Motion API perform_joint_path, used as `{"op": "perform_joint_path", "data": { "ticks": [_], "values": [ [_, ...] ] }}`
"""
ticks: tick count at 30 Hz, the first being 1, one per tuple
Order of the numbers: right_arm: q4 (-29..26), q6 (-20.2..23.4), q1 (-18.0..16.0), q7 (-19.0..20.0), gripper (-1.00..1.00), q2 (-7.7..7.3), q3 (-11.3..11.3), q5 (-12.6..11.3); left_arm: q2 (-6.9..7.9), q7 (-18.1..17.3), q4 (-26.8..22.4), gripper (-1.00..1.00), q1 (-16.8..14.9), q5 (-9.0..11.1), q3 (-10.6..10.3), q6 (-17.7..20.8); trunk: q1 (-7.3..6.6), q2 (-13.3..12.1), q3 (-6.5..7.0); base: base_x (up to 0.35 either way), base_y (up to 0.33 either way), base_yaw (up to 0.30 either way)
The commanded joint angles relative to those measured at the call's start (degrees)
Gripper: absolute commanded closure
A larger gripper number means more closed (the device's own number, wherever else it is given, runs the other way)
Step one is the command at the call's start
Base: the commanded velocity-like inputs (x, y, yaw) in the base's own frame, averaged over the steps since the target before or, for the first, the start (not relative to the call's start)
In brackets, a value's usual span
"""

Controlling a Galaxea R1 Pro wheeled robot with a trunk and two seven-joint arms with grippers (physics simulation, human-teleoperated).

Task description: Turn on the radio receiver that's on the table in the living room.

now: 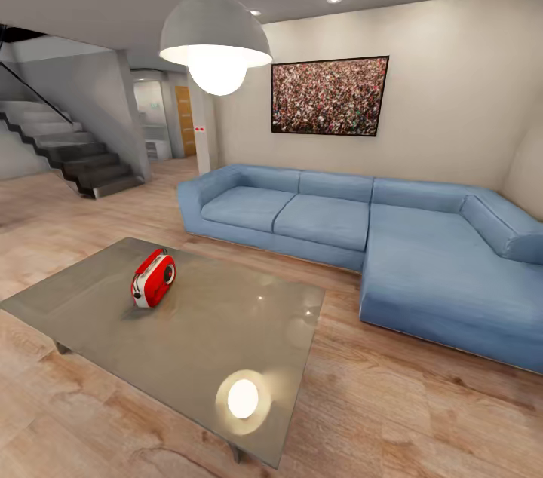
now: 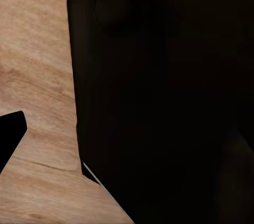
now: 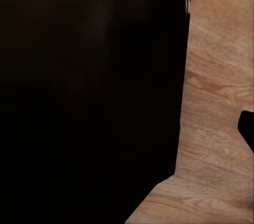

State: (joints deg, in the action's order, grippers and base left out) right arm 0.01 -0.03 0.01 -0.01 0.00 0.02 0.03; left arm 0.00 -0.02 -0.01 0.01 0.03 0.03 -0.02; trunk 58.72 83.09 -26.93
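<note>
**Radio on the low table, grippers hard to read**

Radio receiver (image 1: 153,278): small, glossy red, rounded corners, white-and-grey trim bands along its edge, round dark speaker face turned toward the lower right of the frame. It stands on the table (image 1: 113,304) in the lower left of the head view, near the table's far left corner. Its controls are too small to make out.

Table: low, rectangular, grey top as reflective as glass, mirroring the lamp as a bright disc near its near edge. Only stubs of its short legs show under the front rim.

Beyond it, the blue L-shaped sofa (image 1: 339,218) fills the middle and right; soft matte cushions, its right arm cut off by the frame edge. Framed crowd picture (image 1: 329,95) hangs on the beige wall above. White dome pendant lamp (image 1: 216,37), lit, hangs in the upper centre, cord cut off at the top. Dark staircase (image 1: 75,154) at the left, a corridor behind it dim and vague. Light wood plank floor (image 1: 422,418) all round.

Left wrist view: a large black rounded body blocks most of the frame; wood floor (image 2: 37,75) beside it, plus a dark wedge at the edge. Right wrist view: the same sort of black mass, floor (image 3: 217,102) at the side. Cannot tell whether either gripper is open or closed.
</note>
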Motion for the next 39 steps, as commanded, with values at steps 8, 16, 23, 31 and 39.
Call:
{"op": "perform_joint_path", "data": {
  "ticks": [8, 16, 23, 31, 39],
  "values": [
    [-0.2, -0.7, -0.1, -0.3, -1.0, 0.08, 0.2, 0.5, 0.16, -0.2, -1.7, -1.0, 0.1, 1.2, 0.5, -0.2, 0.01, 0.0, 0.01, 0.0, 0.0, 0.0],
    [-0.2, -0.7, -0.1, -0.4, -1.0, 0.08, 0.3, 0.2, 0.18, -0.2, -1.7, -1.0, 0.1, 1.5, 0.6, -0.2, 0.01, 0.0, 0.01, 0.0, 0.0, 0.0],
    [-0.2, -0.6, -0.1, -0.5, -1.0, 0.03, 0.5, 0.3, 0.18, -0.2, -1.7, -1.0, 0.1, 1.5, 0.5, -0.2, 0.01, 0.0, 0.01, 0.0, 0.0, 0.0],
    [-0.2, -0.6, -0.1, -0.5, -1.0, -0.02, 0.5, 0.6, 0.11, -0.2, -1.7, -1.0, 0.1, 1.5, 0.5, -0.2, 0.01, 0.0, 0.01, 0.0, 0.0, 0.0],
    [-0.2, -0.6, -0.1, -0.5, -1.0, -0.01, 0.6, 0.8, 0.16, -0.1, -1.7, -1.0, 0.1, 1.5, 0.4, -0.1, 0.01, 0.0, 0.01, 0.019, 0.0, 0.0]
  ]
}}
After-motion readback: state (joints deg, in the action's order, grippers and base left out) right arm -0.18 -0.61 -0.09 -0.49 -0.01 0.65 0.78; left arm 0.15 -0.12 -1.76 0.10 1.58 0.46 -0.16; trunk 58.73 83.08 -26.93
